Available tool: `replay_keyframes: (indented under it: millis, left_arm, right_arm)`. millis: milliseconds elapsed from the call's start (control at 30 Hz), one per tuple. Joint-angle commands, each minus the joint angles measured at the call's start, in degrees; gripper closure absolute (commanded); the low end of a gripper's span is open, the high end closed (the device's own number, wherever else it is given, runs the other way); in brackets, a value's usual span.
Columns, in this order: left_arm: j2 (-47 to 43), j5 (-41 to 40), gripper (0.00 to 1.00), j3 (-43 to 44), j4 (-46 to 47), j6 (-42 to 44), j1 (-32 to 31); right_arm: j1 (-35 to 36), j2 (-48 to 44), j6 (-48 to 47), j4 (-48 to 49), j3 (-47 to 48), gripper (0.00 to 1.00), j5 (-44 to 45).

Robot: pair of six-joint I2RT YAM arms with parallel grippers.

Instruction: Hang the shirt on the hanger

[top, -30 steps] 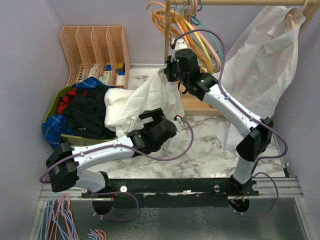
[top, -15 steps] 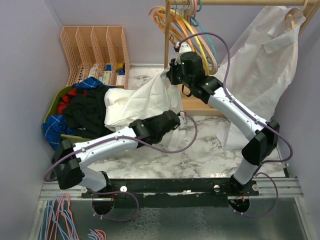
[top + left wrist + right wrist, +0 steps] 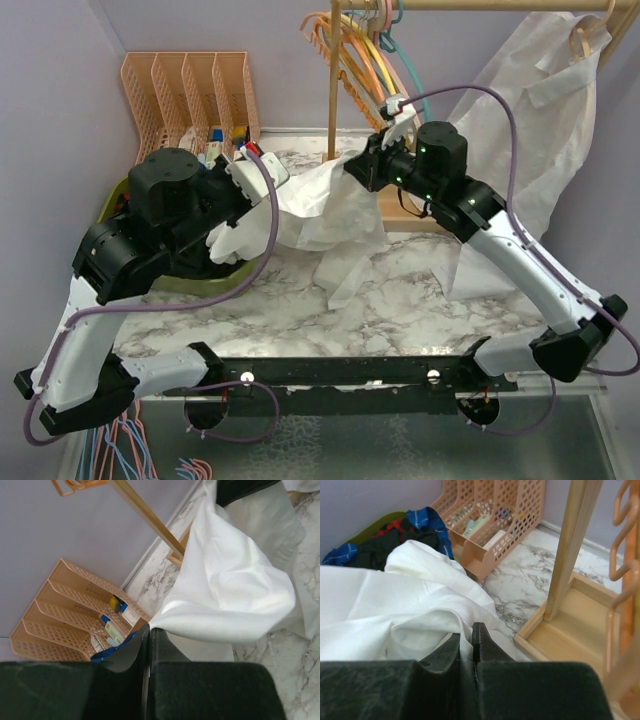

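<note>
While the shirt (image 3: pixel 325 205) hung stretched between both arms at centre, the hanger (image 3: pixel 399 14) sat on the rail (image 3: pixel 500 4) at 12 o'clock. From the left wrist, the left gripper (image 3: pixel 150 640) pinched a shirt edge, cloth billowing toward 2 o'clock. From the right wrist, the right gripper (image 3: pixel 472 637) pinched a fold.

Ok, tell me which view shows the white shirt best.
The top external view: it alone takes in the shirt end to end. The left wrist view shows a broad stretch of it; the right wrist view shows bunched fabric pinched between its fingers.
</note>
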Motion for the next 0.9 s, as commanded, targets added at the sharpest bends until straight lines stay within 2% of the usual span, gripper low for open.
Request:
replay_keyframes:
  millis: [0, 100, 200, 300, 400, 567, 700, 767, 867]
  left_arm:
    - [4.14, -3.01, 1.00, 8.33, 1.67, 0.88, 1.03]
    - [7.39, -7.91, 1.00, 18.10, 6.18, 2.23, 1.03]
    - [12.02, -11.34, 1.00, 26.73, 10.02, 3.60, 0.95]
    - [17.42, -9.95, 1.00, 34.49, 10.94, 4.85, 0.99]
    - [20.11, -6.59, 1.00, 36.65, 14.81, 3.71, 0.97]
    - [25.32, 0.35, 1.00, 44.19, 19.16, -0.71, 0.94]
    - [27.28, 1.23, 1.00, 48.92, 20.13, -2.48, 0.86]
    - [26.62, 0.16, 1.00, 46.88, 18.42, -2.89, 0.88]
    - [21.83, -3.22, 1.00, 31.29, 17.03, -4.09, 0.86]
  right_arm:
    - [-0.18, -7.23, -7.69, 4.05, 3.40, 0.99, -5.22]
    - [-0.29, -8.48, -12.69, 3.97, 11.28, 0.99, 0.15]
    - [-0.17, -5.44, -16.84, -0.08, 25.01, 0.99, 5.40]
    - [-0.19, -2.11, -18.98, -1.88, 36.61, 0.99, 6.65]
    - [-0.26, -0.59, -20.69, -0.16, 42.49, 0.99, 7.22]
    - [-0.18, -2.03, -24.09, 9.11, 41.81, 0.99, 6.78]
    - [-0.20, 0.41, -24.67, 5.27, 46.01, 0.99, 8.20]
    - [-0.21, -1.10, -22.75, 4.28, 40.43, 0.99, 8.28]
    - [-0.18, -7.41, -17.61, 6.09, 24.19, 0.99, 6.45]
